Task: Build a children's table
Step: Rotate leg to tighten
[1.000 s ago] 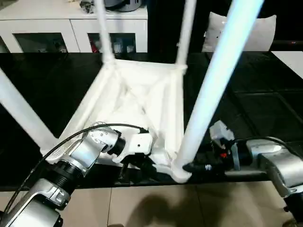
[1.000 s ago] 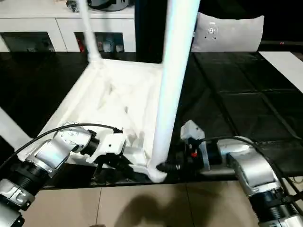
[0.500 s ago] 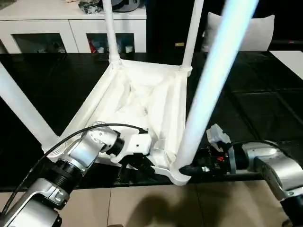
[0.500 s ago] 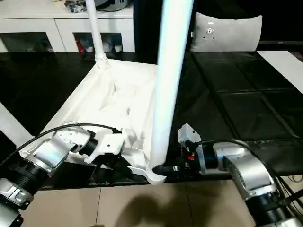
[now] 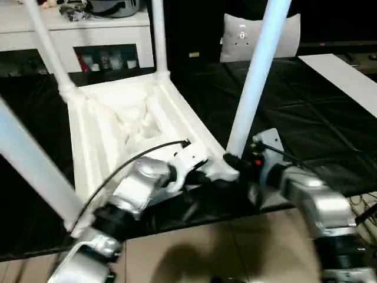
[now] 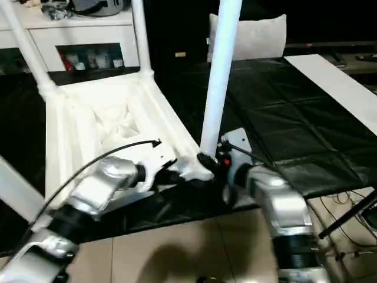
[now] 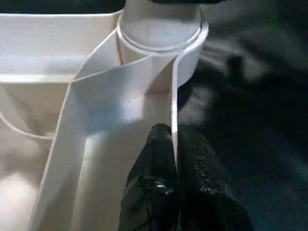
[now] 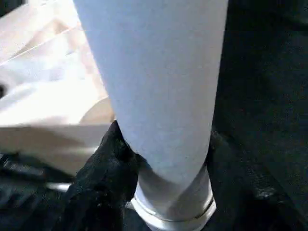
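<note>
Table (image 5: 118, 127) upside down on worktop (image 5: 306, 118), legs up. Left claw (image 7: 172, 144) pinches rim; right claw (image 8: 161, 144) hugs leg (image 5: 256, 76) base. Light, stiff, slick plastic: you grip low.

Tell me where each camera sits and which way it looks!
Left eye view: on the head, looking down at the upside-down tabletop, both silver arms showing.
Right eye view: beside it, same scene.
Left wrist view: on the left arm, watching the left gripper pinch the tabletop's rim.
Right wrist view: on the right arm, watching the right gripper clasp a leg.
Both wrist views share that corner socket.
</note>
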